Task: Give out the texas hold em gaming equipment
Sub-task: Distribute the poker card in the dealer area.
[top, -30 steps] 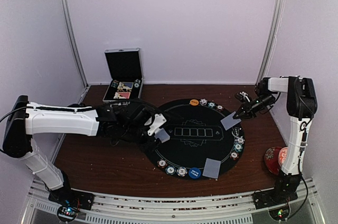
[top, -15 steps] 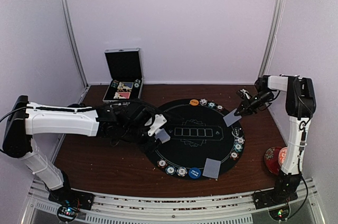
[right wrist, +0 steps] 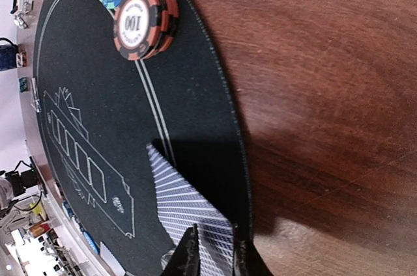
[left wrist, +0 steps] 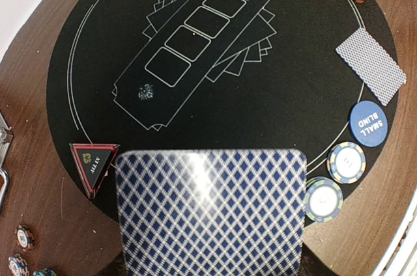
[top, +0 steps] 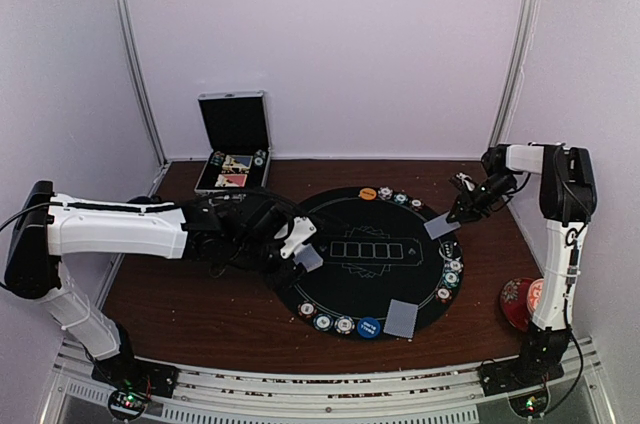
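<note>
My left gripper [top: 298, 241] hovers over the left edge of the round black mat [top: 365, 274], shut on blue-diamond-backed playing cards [left wrist: 212, 214] that hide its fingers. A red triangle marker [left wrist: 94, 165] lies just left of them. At the mat's right rim my right gripper [top: 462, 212] is low, jaws slightly parted around a tilted card [right wrist: 189, 214] whose far corner rests on the mat. Another card [top: 402, 319] lies face down at the front. Poker chips [top: 450, 274] line the rim, with a blue disc [top: 369, 327] in front and an orange disc [top: 368, 193] at the back.
An open metal case [top: 233, 149] with more chips and cards stands at the back left. A red patterned cup [top: 520, 302] sits by the right arm's base. Loose chips [left wrist: 24, 237] lie on the wood left of the mat. A red chip stack [right wrist: 144, 21] sits near the right card.
My right gripper has drawn slightly back toward the far right, set its card lower at the mat's rim, and parted its jaws. The left arm and its cards have not moved.
</note>
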Robot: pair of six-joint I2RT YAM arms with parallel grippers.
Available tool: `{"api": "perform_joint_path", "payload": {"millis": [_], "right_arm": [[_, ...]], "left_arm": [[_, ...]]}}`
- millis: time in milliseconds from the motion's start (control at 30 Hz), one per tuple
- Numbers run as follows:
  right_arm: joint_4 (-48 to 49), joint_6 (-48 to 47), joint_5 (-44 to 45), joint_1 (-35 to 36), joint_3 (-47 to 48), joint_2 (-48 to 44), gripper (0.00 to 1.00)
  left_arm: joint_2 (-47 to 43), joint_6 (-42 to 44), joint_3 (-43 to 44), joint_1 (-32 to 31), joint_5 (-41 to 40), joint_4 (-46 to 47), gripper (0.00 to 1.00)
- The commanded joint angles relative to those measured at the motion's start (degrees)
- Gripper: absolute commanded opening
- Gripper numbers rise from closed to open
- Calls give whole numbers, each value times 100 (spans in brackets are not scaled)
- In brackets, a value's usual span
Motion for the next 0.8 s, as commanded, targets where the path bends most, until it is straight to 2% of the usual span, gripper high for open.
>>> {"api": "perform_joint_path", "payload": {"millis": [0,467,600,767], "right_arm": [[165,106,473,-2,2,7,19],[705,361,1800,76,-395,-840,29],[671,213,1723,343,-414,-1388,36],[759,55,1171,1195,-579,-2128,47]], "left_arm": [[-196,61,49,-28,-38,215,60],[-210,55,49,-28,-68,214,60],[-217,54,49,-28,-86,217,60],[-251,59,53,-33,-111,219,60]]}}
